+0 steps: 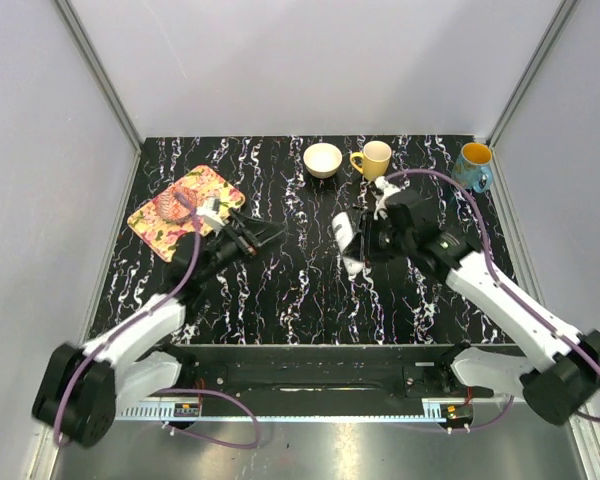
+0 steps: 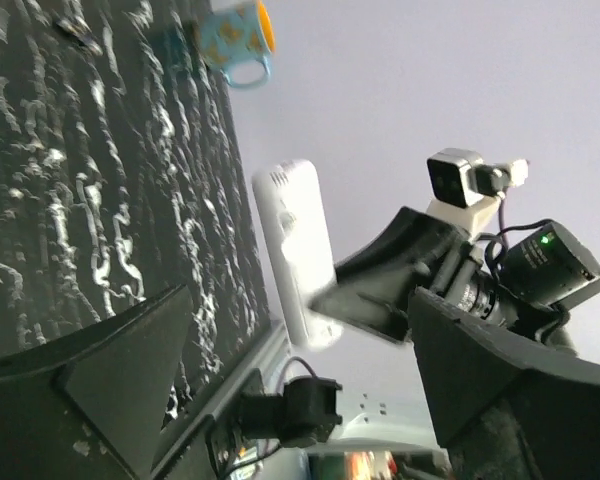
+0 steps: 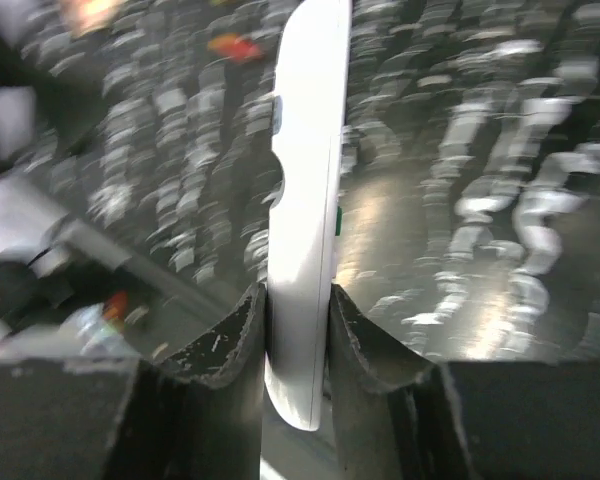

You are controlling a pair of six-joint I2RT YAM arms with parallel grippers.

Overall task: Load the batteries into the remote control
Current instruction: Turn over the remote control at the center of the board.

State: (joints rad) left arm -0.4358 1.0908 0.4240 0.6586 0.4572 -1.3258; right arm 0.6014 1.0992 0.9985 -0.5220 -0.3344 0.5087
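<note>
The remote control [image 1: 347,243] is a slim white handset held above the dark marbled table, right of centre. My right gripper [image 1: 364,243] is shut on it. In the right wrist view both black fingers [image 3: 235,340] press the sides of the remote control [image 3: 305,190] near its lower end. My left gripper [image 1: 263,238] hovers left of the remote, open and holding nothing. Its wrist view shows the remote control [image 2: 295,250] beyond the wide gap of my left gripper [image 2: 310,400], clamped in my right gripper [image 2: 380,290]. No batteries can be made out in any view.
A floral tray [image 1: 158,222] lies at the left of the table. Along the back edge stand a cream bowl [image 1: 323,160], a yellow mug [image 1: 373,159] and a blue mug [image 1: 473,165]. The blue mug [image 2: 235,40] also shows in the left wrist view.
</note>
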